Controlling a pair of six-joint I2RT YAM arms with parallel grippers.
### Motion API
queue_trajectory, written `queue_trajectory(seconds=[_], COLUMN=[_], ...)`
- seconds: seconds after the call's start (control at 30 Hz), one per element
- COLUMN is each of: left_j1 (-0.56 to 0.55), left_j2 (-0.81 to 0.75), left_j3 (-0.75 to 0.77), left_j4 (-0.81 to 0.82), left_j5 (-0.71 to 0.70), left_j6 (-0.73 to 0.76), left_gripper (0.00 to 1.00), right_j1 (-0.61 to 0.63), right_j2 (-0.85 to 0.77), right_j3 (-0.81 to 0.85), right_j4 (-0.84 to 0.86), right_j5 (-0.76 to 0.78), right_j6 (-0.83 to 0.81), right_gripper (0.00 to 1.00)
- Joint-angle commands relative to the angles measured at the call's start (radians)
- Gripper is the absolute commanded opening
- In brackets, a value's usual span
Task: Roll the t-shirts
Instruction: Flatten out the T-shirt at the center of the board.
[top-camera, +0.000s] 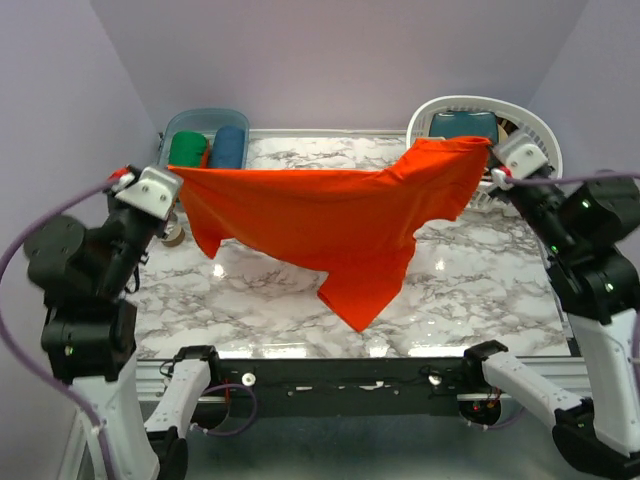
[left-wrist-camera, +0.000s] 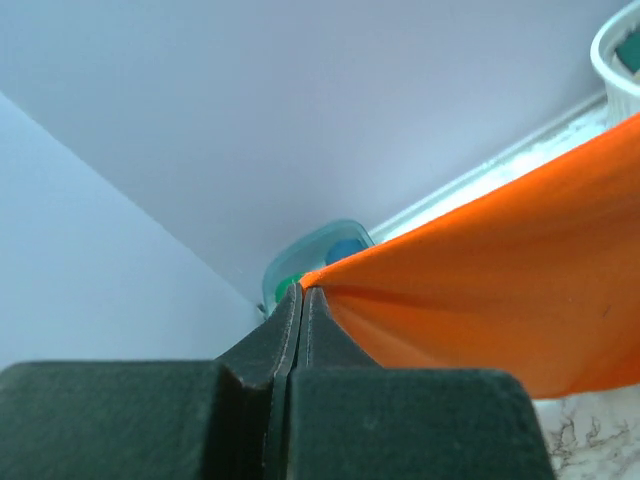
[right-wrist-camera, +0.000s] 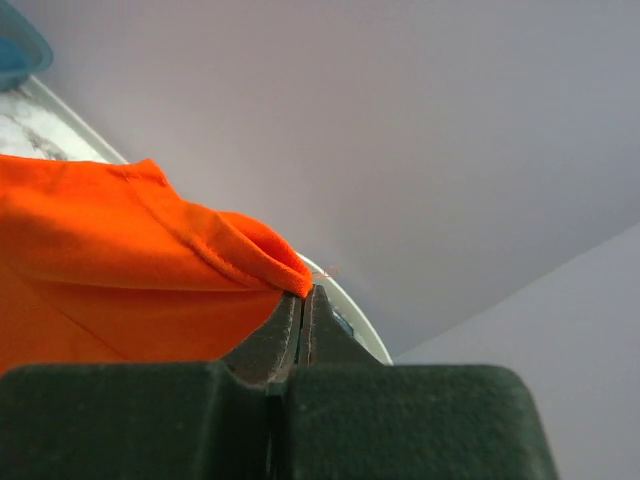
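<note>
Overhead, the orange t-shirt (top-camera: 330, 225) hung stretched across the middle of the frame, its top edge held up off the marble tabletop (top-camera: 480, 290). Its lowest corner sagged toward lower centre; whether that corner touched the surface could not be told.

- Left fingers (left-wrist-camera: 285, 335): closed tight, only the very tip of a fabric corner pinched between them. In the overhead view this was at middle left, just in front of the clear bin (top-camera: 240, 118) holding a green roll (top-camera: 187, 150) and a blue roll (top-camera: 229, 147).
- Right fingers (right-wrist-camera: 283, 335): closed tight on a small bunched fold of the seamed edge. This was at upper right, beside the white basket (top-camera: 530, 125).

Risks as judged from here:
- Both holds looked shallow, so more tension between the arms could pull a corner free and drop that side in a heap.
- The cloth hung unevenly, deeper on the right, with a fold near the low corner. Lowered like this, it would likely land creased, and the roll would come out lopsided.
- The right end sat close to the basket rim, where the fabric might catch.
</note>
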Motion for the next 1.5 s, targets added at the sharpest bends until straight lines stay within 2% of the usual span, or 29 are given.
queue_trajectory(seconds=[0.0,0.07,0.2,0.37,0.47,0.57,0.67,0.77,0.8,0.87,0.93,1.03,1.13,1.2,1.27,1.3,1.4,1.47], left_j1=[0.004,0.004,0.005,0.016,0.031,0.042,0.05,0.056,0.056,0.056,0.056,0.057,0.056,0.054,0.051,0.05,0.047,0.047], left_j2=[-0.119,-0.147,-0.177,-0.191,-0.2,-0.2,-0.187,-0.174,-0.174,-0.174,-0.17,-0.159,-0.132,-0.08,-0.021,0.056,0.234,0.318], left_j3=[0.161,0.213,0.414,0.578,0.601,0.557,0.467,0.31,0.198,0.082,-0.096,-0.329,-0.552,-0.697,-0.773,-0.829,-0.862,-0.848], left_j4=[-0.186,-0.232,-0.348,-0.373,-0.352,-0.296,-0.24,-0.215,-0.206,-0.189,-0.177,-0.134,-0.062,-0.007,0.11,0.151,0.283,0.351], left_j5=[0.001,-0.005,-0.011,-0.005,0.003,0.001,0.013,0.053,0.064,0.139,0.197,0.251,0.265,0.248,0.231,0.211,0.173,0.115], left_j6=[-0.028,-0.037,-0.044,-0.035,-0.034,-0.062,-0.07,-0.044,-0.038,-0.009,0.018,0.035,0.071,0.09,0.084,0.09,0.102,0.102], left_gripper=[0.0,0.0,0.0,0.0,0.0,0.0,0.0,0.0,0.0,0.0,0.0,0.0,0.0,0.0,0.0,0.0,0.0,0.0], right_j1=[0.004,0.005,-0.019,-0.097,-0.177,-0.247,-0.275,-0.275,-0.274,-0.274,-0.274,-0.274,-0.26,-0.204,-0.135,-0.116,-0.056,-0.029], right_j2=[-0.162,-0.201,-0.239,-0.224,-0.23,-0.258,-0.264,-0.25,-0.248,-0.241,-0.229,-0.169,-0.077,0.019,0.105,0.202,0.343,0.492], right_j3=[0.071,0.122,0.323,0.612,0.655,0.58,0.445,0.291,0.248,0.103,-0.041,-0.169,-0.334,-0.442,-0.497,-0.534,-0.541,-0.498], right_j4=[-0.151,-0.204,-0.321,-0.412,-0.421,-0.353,-0.279,-0.202,-0.179,-0.118,-0.079,-0.026,0.027,0.083,0.146,0.172,0.284,0.33], right_j5=[0.004,0.0,-0.048,-0.154,-0.256,-0.345,-0.37,-0.366,-0.369,-0.397,-0.418,-0.467,-0.517,-0.481,-0.433,-0.421,-0.367,-0.315], right_j6=[0.064,0.104,0.139,0.179,0.205,0.254,0.268,0.251,0.247,0.222,0.221,0.251,0.279,0.253,0.187,0.17,0.116,0.098], right_gripper=[0.01,0.01,0.01,0.01,0.01,0.01,0.01,0.01,0.01,0.01,0.01,0.01,0.01,0.01,0.01,0.01,0.01,0.01])
